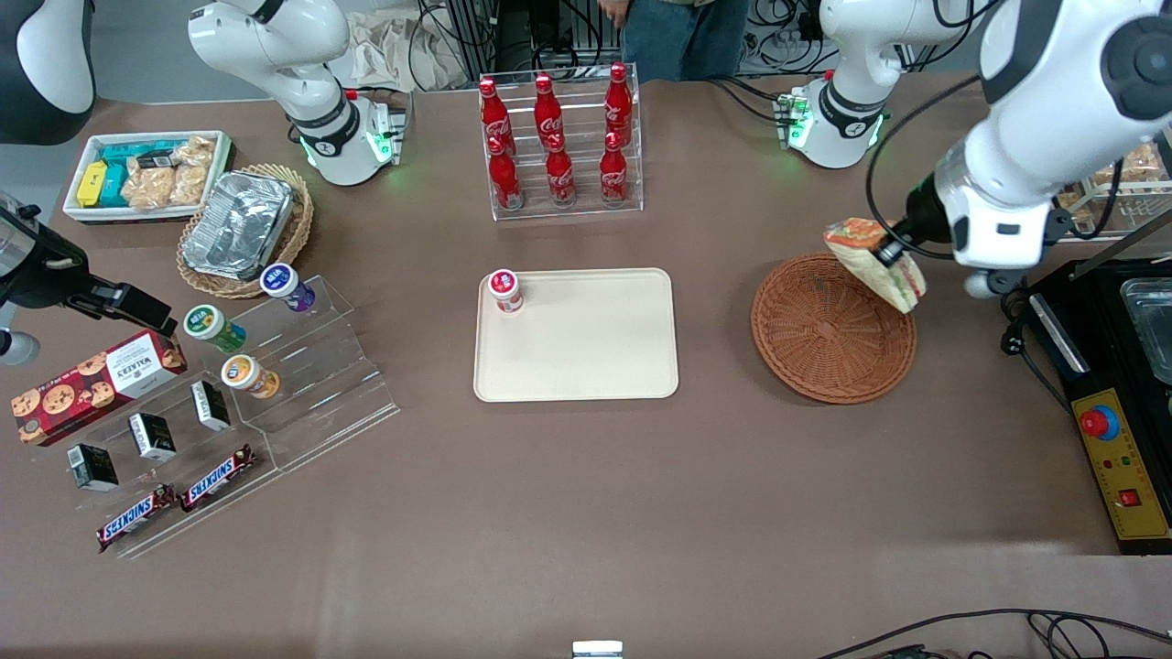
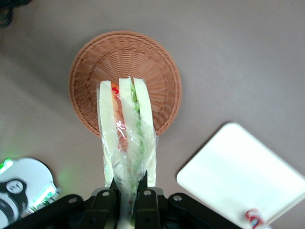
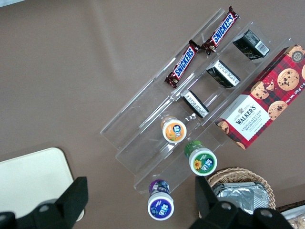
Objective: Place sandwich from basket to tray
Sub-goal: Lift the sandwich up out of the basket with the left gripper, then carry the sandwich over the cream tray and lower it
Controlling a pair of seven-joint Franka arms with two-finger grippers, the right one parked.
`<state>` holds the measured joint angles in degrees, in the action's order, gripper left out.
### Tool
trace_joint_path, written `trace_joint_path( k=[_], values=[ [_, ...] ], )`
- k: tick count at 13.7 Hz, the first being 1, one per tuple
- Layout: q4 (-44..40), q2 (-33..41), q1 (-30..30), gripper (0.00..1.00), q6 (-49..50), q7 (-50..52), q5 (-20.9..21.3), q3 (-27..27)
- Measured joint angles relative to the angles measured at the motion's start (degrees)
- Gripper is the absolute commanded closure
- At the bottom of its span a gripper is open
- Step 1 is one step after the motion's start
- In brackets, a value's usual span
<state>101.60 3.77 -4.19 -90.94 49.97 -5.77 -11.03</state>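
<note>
Your gripper (image 2: 127, 191) has its fingers (image 2: 143, 196) clamped on the wrapped sandwich (image 2: 126, 138), which hangs in the air above the basket (image 1: 829, 334). The tray (image 1: 586, 357) lies on the worktop beside the basket, toward the parked arm's end, with a small red-capped jar (image 1: 504, 290) in one corner.

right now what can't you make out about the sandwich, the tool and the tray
- Tool tips, left wrist view: shut on the sandwich, but the plastic wrap covers the contact.
- Tool, front view: mostly hidden by the arm's wrist and the sandwich above the basket.
- Tray, left wrist view: cut off by the edge; so is the small red-lidded cup on it.
- Cup label, front view: too small to read.
</note>
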Motion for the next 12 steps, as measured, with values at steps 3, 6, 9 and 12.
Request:
trace_joint_path(
  k=[3,6,9,12],
  values=[
    [-0.01,-0.79,-0.09,1.00,0.39,-5.40,-0.05,-5.08],
    [0.08,-3.24,-0.64,1.00,0.22,-5.56,-2.23,-9.70],
    [0.45,-6.05,-6.24,0.98,-3.94,-4.35,-2.31,-10.33],
    [2.73,-9.17,-10.40,0.98,-9.89,-3.66,-2.16,-10.61]
  ],
)
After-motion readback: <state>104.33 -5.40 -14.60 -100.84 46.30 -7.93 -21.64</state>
